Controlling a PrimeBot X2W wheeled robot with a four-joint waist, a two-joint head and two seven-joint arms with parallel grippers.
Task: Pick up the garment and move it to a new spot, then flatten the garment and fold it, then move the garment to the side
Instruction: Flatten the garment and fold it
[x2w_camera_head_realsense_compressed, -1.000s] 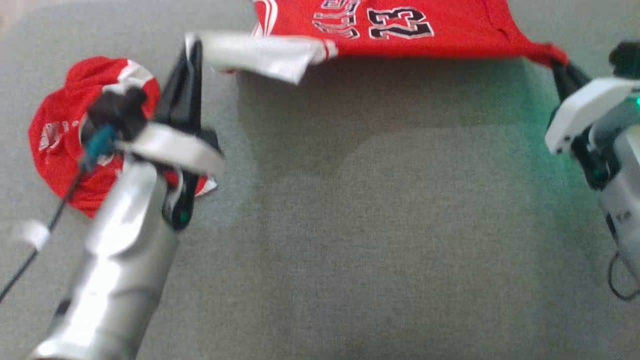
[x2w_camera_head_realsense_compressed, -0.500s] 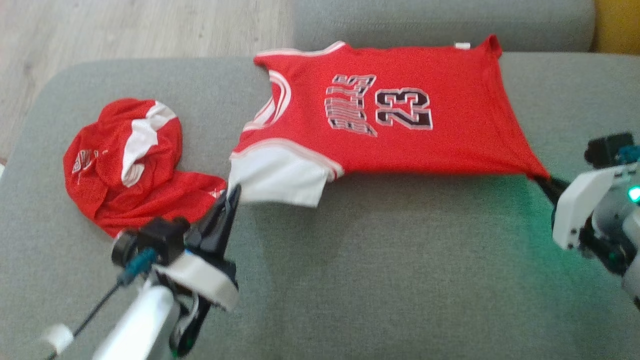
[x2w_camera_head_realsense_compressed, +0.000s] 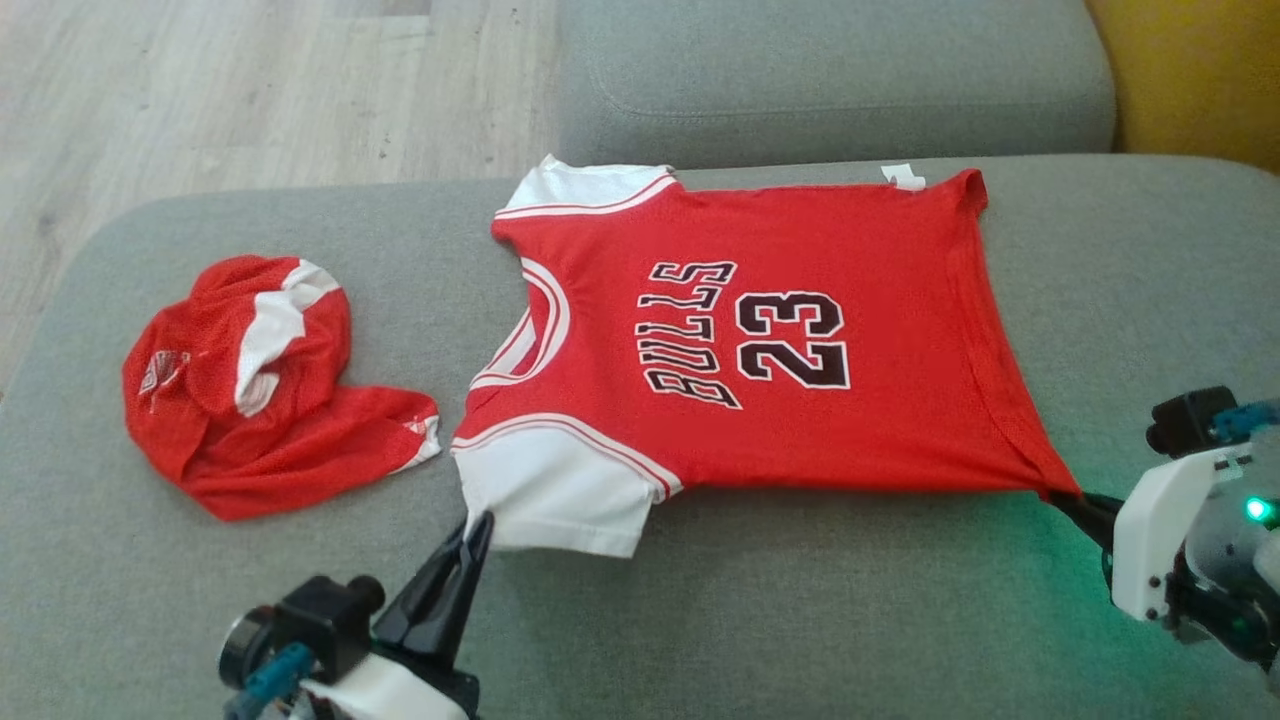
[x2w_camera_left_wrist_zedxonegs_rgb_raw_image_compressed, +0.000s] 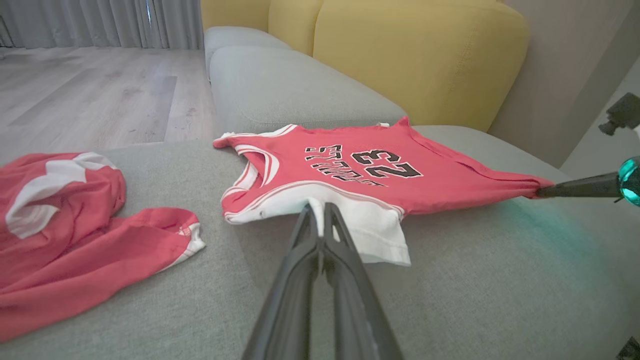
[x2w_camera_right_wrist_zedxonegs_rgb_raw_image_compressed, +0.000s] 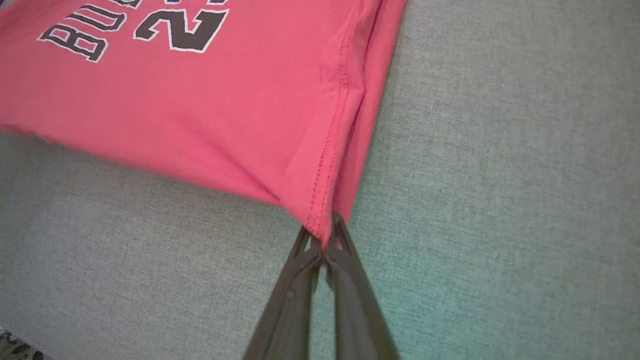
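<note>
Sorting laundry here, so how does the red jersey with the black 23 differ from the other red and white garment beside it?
The red jersey with the black 23 is spread out; the red and white garment lies bunched in a heap. The jersey is pinched at two corners by the left gripper and right gripper; the bunched garment is untouched. Both are red with white trim, on the grey sofa cushion.
</note>
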